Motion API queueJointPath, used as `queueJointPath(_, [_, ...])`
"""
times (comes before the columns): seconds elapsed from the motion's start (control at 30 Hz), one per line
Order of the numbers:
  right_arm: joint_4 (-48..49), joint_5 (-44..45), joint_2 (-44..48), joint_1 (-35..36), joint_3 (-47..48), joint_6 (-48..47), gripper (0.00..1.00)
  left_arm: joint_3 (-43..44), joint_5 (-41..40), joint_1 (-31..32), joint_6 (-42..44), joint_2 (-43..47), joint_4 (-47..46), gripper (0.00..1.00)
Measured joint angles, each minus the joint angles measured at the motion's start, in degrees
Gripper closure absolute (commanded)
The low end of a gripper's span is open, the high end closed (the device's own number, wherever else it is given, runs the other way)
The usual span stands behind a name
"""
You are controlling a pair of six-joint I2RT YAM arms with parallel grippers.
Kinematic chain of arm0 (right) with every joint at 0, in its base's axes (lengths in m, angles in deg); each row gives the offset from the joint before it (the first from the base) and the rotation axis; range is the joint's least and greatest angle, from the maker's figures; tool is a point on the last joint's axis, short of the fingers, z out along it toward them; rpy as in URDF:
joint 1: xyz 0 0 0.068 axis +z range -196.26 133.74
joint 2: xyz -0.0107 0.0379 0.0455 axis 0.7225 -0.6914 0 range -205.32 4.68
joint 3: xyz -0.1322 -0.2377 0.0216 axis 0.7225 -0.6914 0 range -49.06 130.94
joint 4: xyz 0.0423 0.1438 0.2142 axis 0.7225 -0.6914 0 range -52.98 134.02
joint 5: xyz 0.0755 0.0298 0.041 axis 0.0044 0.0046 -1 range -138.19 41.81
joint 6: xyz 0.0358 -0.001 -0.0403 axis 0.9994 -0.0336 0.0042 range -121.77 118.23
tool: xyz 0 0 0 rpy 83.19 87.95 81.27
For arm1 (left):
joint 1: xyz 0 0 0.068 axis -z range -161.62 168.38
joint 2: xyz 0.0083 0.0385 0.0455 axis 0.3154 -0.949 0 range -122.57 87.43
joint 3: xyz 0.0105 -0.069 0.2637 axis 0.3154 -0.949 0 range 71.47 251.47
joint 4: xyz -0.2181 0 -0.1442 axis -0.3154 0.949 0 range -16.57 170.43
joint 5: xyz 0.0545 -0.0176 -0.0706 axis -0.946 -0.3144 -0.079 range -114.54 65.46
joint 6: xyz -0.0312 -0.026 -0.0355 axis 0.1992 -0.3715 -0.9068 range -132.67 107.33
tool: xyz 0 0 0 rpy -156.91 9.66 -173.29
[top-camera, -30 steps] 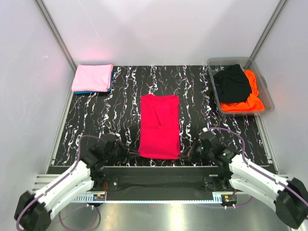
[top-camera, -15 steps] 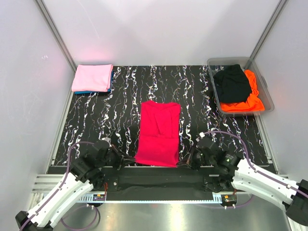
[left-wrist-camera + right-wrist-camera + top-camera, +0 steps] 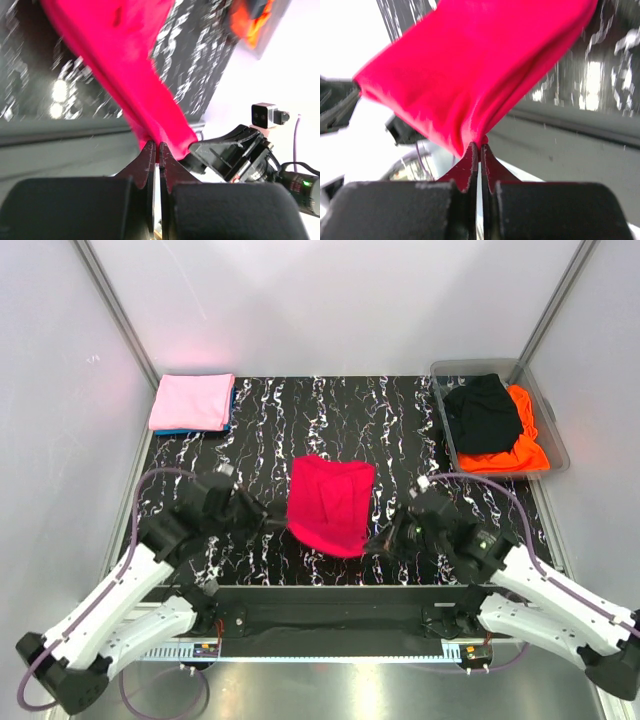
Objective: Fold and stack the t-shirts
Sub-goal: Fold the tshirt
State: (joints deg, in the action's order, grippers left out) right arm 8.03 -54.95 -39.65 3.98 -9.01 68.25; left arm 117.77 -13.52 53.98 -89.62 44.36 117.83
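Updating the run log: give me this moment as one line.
left pincer: shut on red t-shirt, near-left corner | right pincer: shut on near-right corner | near edge: lifted

The top camera looks down from high above the crimson t-shirt [image 3: 332,502]. Both wrist cameras sit close beside that shirt, facing it from opposite sides; beyond it the blurred left view probably catches the right arm [image 3: 235,155].

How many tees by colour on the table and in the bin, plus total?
red t-shirt: 1
pink t-shirt: 1
blue t-shirt: 1 (only an edge shows under the pink one)
black t-shirt: 1
orange t-shirt: 1
Total: 5
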Motion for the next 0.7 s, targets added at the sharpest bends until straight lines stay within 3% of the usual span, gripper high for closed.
queueJointPath(0.33, [-3.10, -8.55, -14.05, -19.58, 11.19, -13.29, 1.00, 10.19, -1.07, -4.96, 6.08, -17.64, -5.49, 1.00])
queueJointPath(0.7, [-2.86, -19.45, -30.21, -30.84, 20.92, -23.28, 1.00, 16.11, 3.93, -14.62, 9.49, -33.38, -11.61, 1.00])
